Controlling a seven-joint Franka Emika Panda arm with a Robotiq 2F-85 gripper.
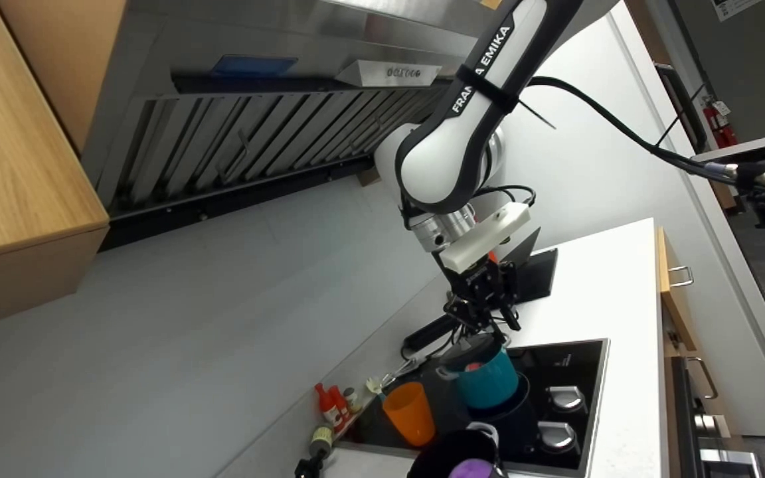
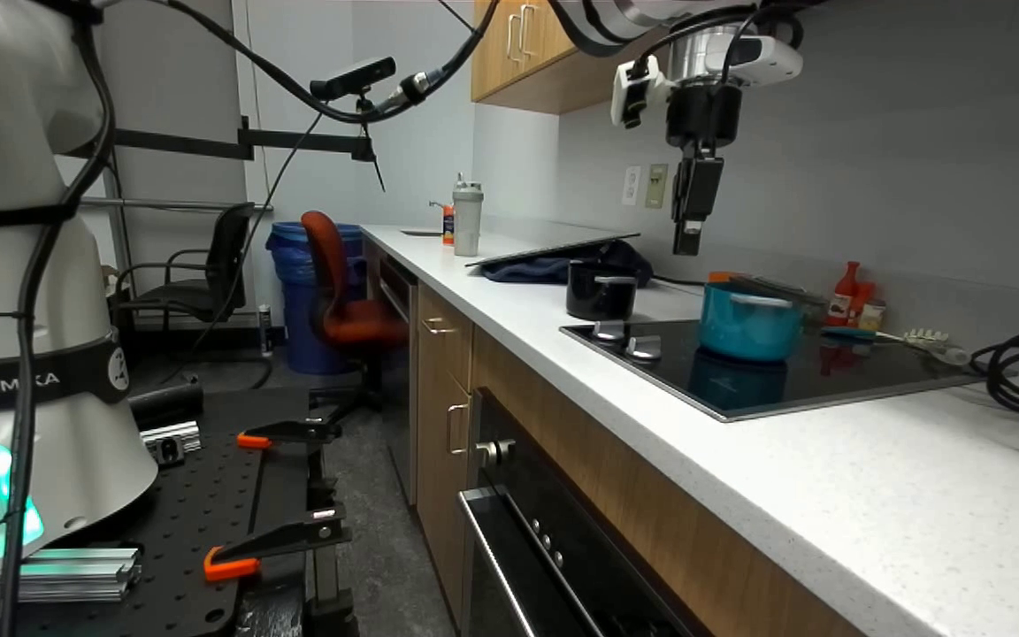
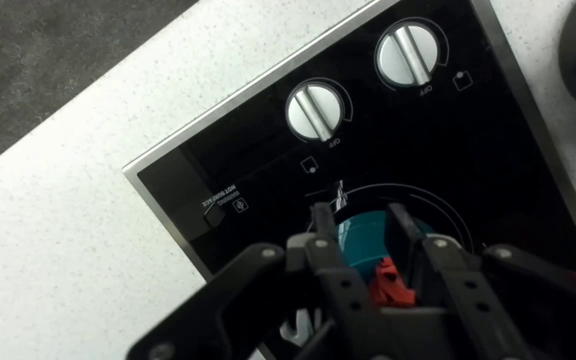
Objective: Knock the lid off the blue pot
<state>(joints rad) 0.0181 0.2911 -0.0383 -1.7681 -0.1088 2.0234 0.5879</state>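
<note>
Fingers [image 3: 324, 222] apart, the hand [image 3: 360, 210] hangs higher than the blue pot [image 2: 744, 327] on the cooktop [image 2: 837, 382]. The lid [image 2: 782, 287] sits tilted at the pot's rim; a red object [image 3: 390, 289] shows inside.

A teal-blue pot [image 2: 744, 332] has pale grey handles [image 2: 761, 301]; the lid [image 1: 465, 350] is dark grey, a second pot [image 2: 593, 298] black. The cooktop [image 3: 393, 140] is glossy black with silver edging, white arcs and lettering; its knobs [image 3: 315, 111] are silver. The gripper [image 3: 360, 214] is black, the arm [image 1: 430, 166] white with black trim. Red bottles [image 1: 327, 403], an orange vessel [image 1: 409, 413] and a purple vessel [image 1: 471, 469] add brighter notes. Grey specks dot the white counter [image 3: 68, 210]; the floor [image 3: 43, 60] is mottled grey. The cabinet [image 1: 17, 146] is tan with wood grain, a chair [image 2: 333, 265] orange-red, a bin [image 2: 297, 310] blue.
</note>
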